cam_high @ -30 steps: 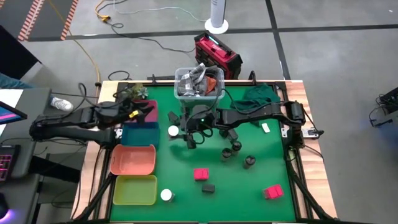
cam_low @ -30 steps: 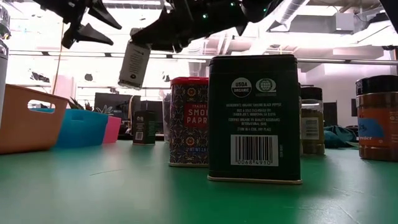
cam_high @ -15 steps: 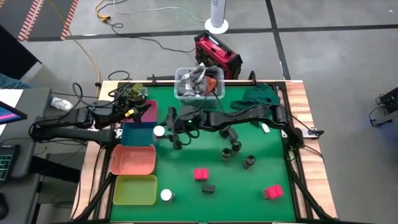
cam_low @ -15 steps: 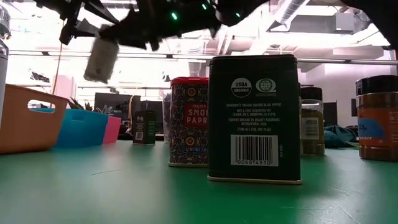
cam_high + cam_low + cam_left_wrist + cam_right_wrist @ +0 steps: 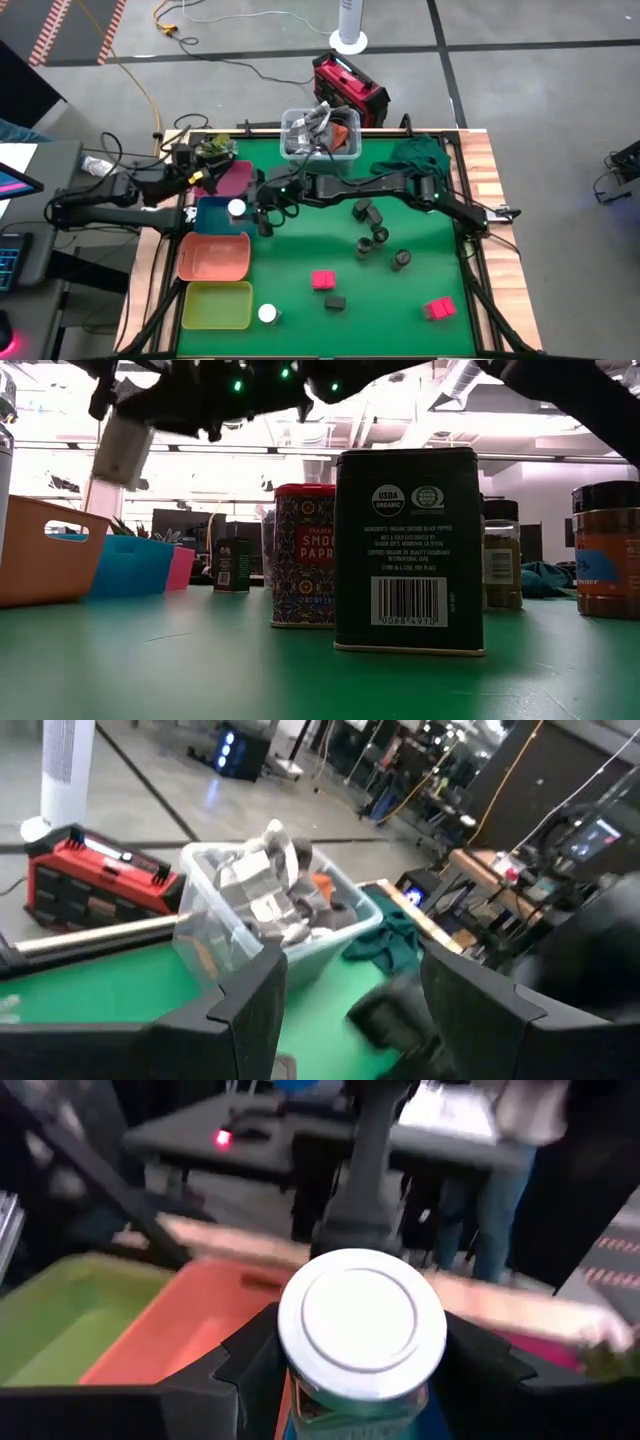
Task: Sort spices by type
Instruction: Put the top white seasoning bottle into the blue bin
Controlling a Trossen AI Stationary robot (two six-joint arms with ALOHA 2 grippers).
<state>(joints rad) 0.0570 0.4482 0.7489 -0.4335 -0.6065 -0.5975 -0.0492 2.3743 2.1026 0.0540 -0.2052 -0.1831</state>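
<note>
The right gripper [image 5: 250, 212] pinches a white-topped jar [image 5: 237, 208] between its fingers and holds it in the air over the blue tray [image 5: 222, 215], at about nine o'clock from the table's middle; the left gripper [image 5: 195, 172] waits with fingers spread near the pink tray [image 5: 236, 180], at about ten o'clock. The risk, as I judge it, is a release from this height: the round jar could bounce off the tray's rim or land in the neighbouring orange tray [image 5: 213, 257], mixing the types. The two arms are also near each other, so a sideways move could bring them into contact. Other spices stand scattered on the green table [image 5: 420, 250], among them dark grey jars [image 5: 378, 236], pink-red boxes [image 5: 323, 280], a black box [image 5: 335, 301] and another white-topped jar near the yellow-green tray [image 5: 216, 305]. A clear bin [image 5: 320, 140] sits at twelve o'clock; beyond lie grey floor, cables and a red case [image 5: 350, 88].
</note>
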